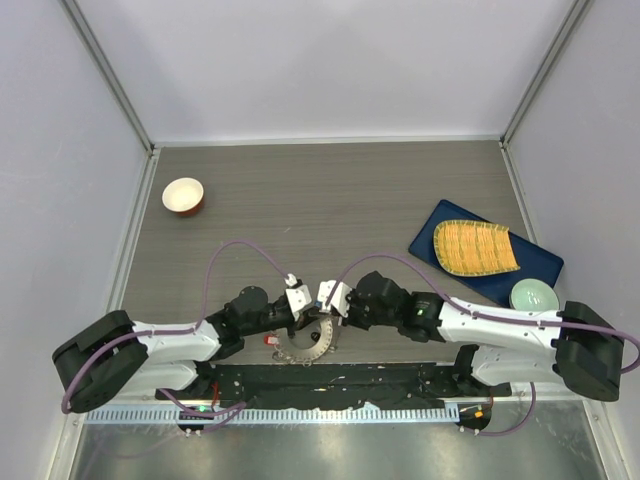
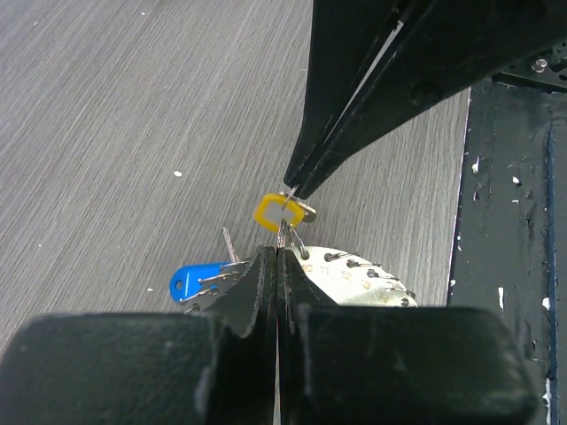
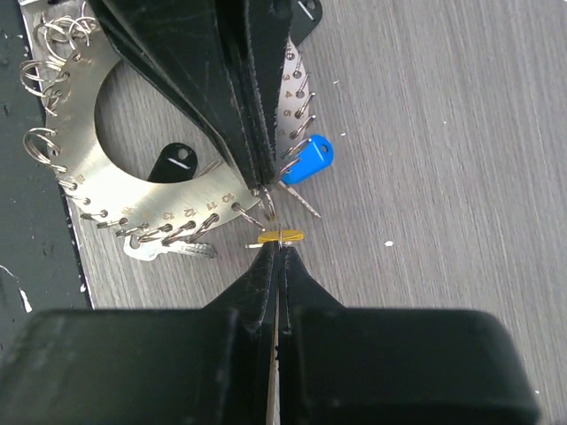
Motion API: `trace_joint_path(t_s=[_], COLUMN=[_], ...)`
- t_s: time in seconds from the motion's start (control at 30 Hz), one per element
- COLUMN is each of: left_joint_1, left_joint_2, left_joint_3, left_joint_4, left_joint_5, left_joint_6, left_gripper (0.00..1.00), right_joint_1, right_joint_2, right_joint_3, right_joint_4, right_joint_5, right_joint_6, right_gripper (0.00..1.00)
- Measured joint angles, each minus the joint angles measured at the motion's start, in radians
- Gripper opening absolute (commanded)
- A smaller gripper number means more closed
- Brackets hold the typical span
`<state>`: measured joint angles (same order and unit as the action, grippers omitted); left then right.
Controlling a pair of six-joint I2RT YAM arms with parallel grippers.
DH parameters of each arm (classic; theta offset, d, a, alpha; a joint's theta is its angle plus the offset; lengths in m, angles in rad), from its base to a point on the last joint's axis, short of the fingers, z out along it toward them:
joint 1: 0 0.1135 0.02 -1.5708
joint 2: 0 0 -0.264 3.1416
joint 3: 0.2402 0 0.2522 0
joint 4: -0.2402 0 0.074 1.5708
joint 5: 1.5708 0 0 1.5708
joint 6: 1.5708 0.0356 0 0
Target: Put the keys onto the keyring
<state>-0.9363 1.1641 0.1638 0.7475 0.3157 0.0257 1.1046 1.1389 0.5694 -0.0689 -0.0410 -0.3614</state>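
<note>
The flat grey toothed keyring [image 1: 300,350] lies at the near table edge between my arms, with small split rings along its rim [image 3: 133,190]. My left gripper [image 2: 279,252] is shut on one split ring at the rim, seen in the right wrist view [image 3: 266,199]. My right gripper [image 3: 279,246] is shut on the yellow-tagged key [image 3: 281,236], held right at that split ring [image 2: 283,211]. A blue-tagged key [image 3: 306,164] lies beside the rim. A plain silver key [image 3: 168,250] hangs on the rim. A red tag [image 1: 270,340] lies left of the keyring.
A red-and-white bowl [image 1: 183,195] stands at the far left. A blue tray [image 1: 540,265] on the right carries a yellow mat [image 1: 475,246], with a pale green bowl [image 1: 534,296] at its near end. A black tag [image 3: 173,164] lies in the keyring's hole. A black base strip [image 1: 330,385] runs along the near edge.
</note>
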Motion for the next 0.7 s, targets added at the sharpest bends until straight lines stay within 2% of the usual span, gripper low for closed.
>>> trace_joint_path(t_s=[0.27, 0.5, 0.7], left_joint_1=[0.000, 0.001, 0.001], left_joint_2=[-0.006, -0.013, 0.066], left_joint_3=[0.007, 0.106, 0.240], left_joint_4=[-0.038, -0.289, -0.484], left_joint_5=[0.001, -0.025, -0.051], left_joint_6=[0.002, -0.001, -0.027], left_gripper=[0.00, 0.00, 0.00], right_joint_1=[0.000, -0.002, 0.000], right_joint_2=[0.021, -0.016, -0.114], right_joint_3=[-0.003, -0.036, -0.077], right_joint_4=[-0.003, 0.002, 0.041], right_joint_5=[-0.013, 0.114, 0.208], right_joint_6=[0.002, 0.069, 0.112], right_gripper=[0.01, 0.01, 0.01])
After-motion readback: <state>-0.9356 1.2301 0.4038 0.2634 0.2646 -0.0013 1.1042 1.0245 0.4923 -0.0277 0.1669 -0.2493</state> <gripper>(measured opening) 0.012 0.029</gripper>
